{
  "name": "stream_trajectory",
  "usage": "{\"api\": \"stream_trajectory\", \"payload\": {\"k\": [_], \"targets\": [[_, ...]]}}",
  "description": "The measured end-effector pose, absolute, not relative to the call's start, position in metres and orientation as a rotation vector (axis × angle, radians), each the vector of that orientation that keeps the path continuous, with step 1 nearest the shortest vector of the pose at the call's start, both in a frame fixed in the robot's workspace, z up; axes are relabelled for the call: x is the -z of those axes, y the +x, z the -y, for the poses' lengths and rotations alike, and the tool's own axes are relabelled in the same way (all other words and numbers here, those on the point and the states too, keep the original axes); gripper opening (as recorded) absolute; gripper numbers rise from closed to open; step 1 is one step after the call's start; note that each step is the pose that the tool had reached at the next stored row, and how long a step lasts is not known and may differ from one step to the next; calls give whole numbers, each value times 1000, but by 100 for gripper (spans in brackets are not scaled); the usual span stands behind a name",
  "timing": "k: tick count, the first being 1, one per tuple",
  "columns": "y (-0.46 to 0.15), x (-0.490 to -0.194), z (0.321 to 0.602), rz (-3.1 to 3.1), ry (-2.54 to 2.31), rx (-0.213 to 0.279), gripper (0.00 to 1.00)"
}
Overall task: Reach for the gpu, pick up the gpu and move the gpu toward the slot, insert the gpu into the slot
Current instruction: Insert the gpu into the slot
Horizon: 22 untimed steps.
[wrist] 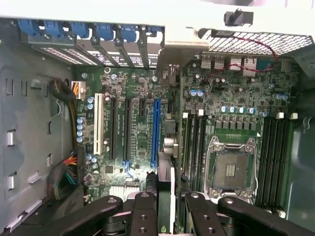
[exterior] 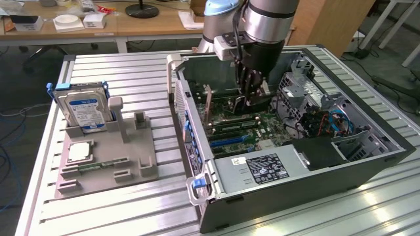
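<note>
My gripper [exterior: 253,101] reaches down into the open computer case [exterior: 367,162], just above the motherboard [exterior: 246,132]. In the wrist view its black fingers [wrist: 143,209] are shut on the gpu [wrist: 166,172], a thin card seen edge-on between them. The card's edge hangs over the board just beside the long blue slot [wrist: 156,130] and runs nearly parallel to it, a little off toward the CPU socket [wrist: 231,169]. I cannot tell whether the card touches the board.
Black expansion slots [wrist: 127,128] and a white one [wrist: 97,123] lie beside the blue slot. The power supply [exterior: 262,167] and drive cage [exterior: 308,98] crowd the case. On the exterior view's left, a grey holder [exterior: 131,157] carries the hard drive [exterior: 82,105] and a memory stick [exterior: 102,164].
</note>
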<state>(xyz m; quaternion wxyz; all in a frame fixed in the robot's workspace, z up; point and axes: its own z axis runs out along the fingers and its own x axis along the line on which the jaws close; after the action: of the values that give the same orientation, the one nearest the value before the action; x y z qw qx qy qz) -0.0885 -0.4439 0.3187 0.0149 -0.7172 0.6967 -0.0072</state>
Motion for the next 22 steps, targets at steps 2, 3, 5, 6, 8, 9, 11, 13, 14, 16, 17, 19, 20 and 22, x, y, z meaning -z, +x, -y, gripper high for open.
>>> {"api": "stream_trajectory", "payload": {"k": [2,3,5,6,8,9,11,13,14,16,17,19,20,22], "targets": [[-89,-318,445,-2168,-2232,23,27],[-89,-317,445,-2168,-2232,23,27],[-89,-317,448,-2168,-2232,22,27],[-89,-316,449,-2168,-2232,22,27],[-89,-316,450,-2168,-2232,22,27],[-89,-316,451,-2168,-2232,22,27],[-90,-314,451,-2168,-2232,22,27],[-91,-312,451,-2168,-2232,22,27],[-91,-310,451,-2168,-2232,22,27],[-91,-306,451,-2168,-2232,22,27],[-91,-305,451,-2168,-2232,22,27],[-92,-301,451,-2168,-2231,24,27],[-93,-300,451,-2167,-2230,26,27],[-93,-298,451,-2166,-2229,28,27]]}}
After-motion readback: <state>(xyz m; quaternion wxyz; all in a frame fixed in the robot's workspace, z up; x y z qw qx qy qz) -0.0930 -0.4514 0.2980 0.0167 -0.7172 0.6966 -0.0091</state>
